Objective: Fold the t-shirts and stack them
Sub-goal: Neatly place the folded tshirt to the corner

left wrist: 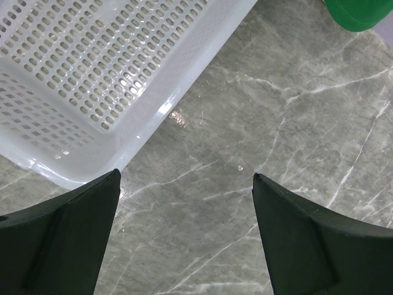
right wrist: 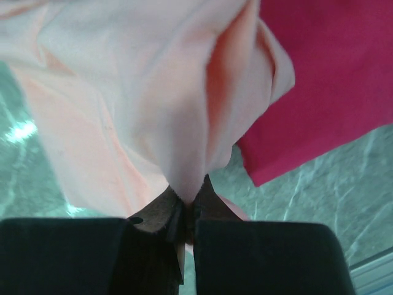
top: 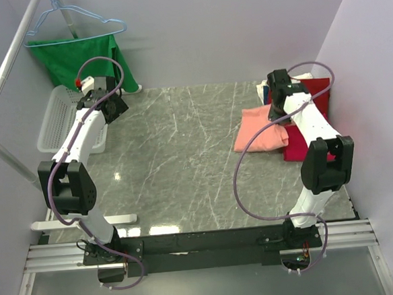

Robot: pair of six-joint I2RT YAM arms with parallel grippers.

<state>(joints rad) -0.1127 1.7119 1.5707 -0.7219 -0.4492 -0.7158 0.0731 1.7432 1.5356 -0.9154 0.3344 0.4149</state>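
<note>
The right gripper [right wrist: 187,206] is seen clamped tight on a pinched fold of the salmon-pink t-shirt [right wrist: 123,92]. The cloth is drawn up into a peak between the two fingers. From that peak, loose creased folds are spread out over the far-right part of the grey marbled table [top: 183,155]. The rest of the salmon-pink t-shirt is left folded in a rectangle on the table just inward of the right arm.

Just beside the held fold, on the side towards the table's right edge, the crimson-pink t-shirt [right wrist: 325,92] is laid flat on the table. One corner of it is shown against the marbled surface. Whether it is touched by the salmon cloth cannot be told from the right wrist view. In the top view, the dark red t-shirt [top: 297,152] is found at the table's right edge, to the right of the salmon one and against its edge. It is partly hidden by the right arm.

The left gripper [left wrist: 185,174] is held at the table's far-left corner with its fingers spread wide. Nothing is caught between them, and only bare marbled surface is seen in the gap. Just beyond the fingers, the corner of the white plastic mesh basket [left wrist: 92,74] is set on the table's left side. A green garment [left wrist: 362,15] is hung behind the table's far-left corner on a light-blue wire hanger [top: 80,20].
</note>
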